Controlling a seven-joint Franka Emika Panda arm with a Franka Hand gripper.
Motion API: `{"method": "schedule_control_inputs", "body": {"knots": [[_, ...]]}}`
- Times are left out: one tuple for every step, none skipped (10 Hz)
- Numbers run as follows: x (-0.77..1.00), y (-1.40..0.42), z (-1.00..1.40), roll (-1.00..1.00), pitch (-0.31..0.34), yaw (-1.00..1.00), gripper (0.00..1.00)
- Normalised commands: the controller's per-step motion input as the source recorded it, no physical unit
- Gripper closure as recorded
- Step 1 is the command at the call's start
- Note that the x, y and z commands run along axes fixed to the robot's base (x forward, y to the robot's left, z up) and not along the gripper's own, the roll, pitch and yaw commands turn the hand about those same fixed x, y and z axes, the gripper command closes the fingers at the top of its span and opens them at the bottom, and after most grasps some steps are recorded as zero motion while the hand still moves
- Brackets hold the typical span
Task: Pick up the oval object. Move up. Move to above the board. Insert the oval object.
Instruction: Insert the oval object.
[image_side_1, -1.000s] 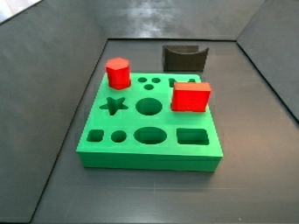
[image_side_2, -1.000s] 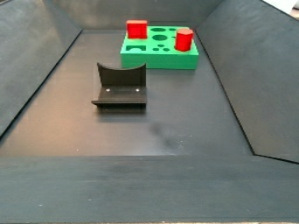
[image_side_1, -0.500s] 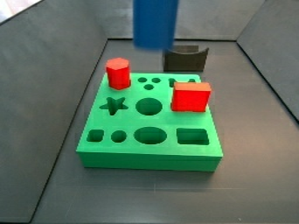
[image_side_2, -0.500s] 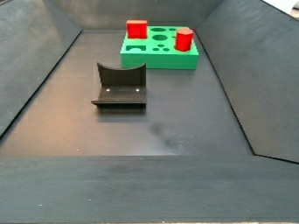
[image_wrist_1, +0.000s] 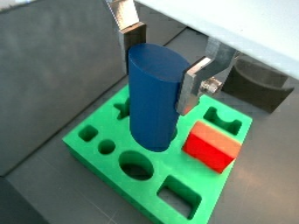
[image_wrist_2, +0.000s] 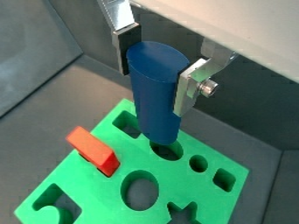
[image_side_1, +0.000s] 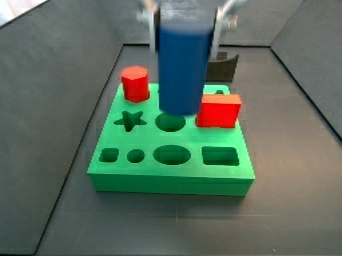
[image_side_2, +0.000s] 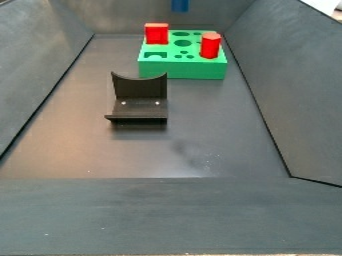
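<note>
— Where is the peg?
— Upright between the pincer plates, clamped near its top, hanging over the board.
— Room around it?
— The red cube and red hexagon flank it, both apart from it.
— Anything else seen from the side?
— The fixture, well apart from the board; there the peg is only a blue sliver at the frame's edge.

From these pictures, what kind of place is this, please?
Probably a robot test cell or a simulation, not a home: a bare dark grey bin, a green board with shaped holes, and the gripper holding the oval object above it.
</note>
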Motion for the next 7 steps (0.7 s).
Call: {"method": "schedule_control_inputs", "body": {"knots": [[0.19, -0.17, -0.84, 0.21, -0.034, 0.0, 1.0], [0.13, -0.13, -0.89, 0.2, -0.034, 0.0, 1.0], [0.17, -0.12, -0.89, 0.21, 0.0, 0.0, 1.0], [0.03, -0.15, -0.82, 0.2, -0.019, 0.0, 1.0], [-0.02, -0.23, -0.58, 0.13, -0.117, 0.01, 1.0], [-0.32, -0.22, -0.39, 0.13, -0.211, 0.04, 1.0], [-0.3, -0.15, -0.25, 0.07, -0.139, 0.05, 1.0]]}}
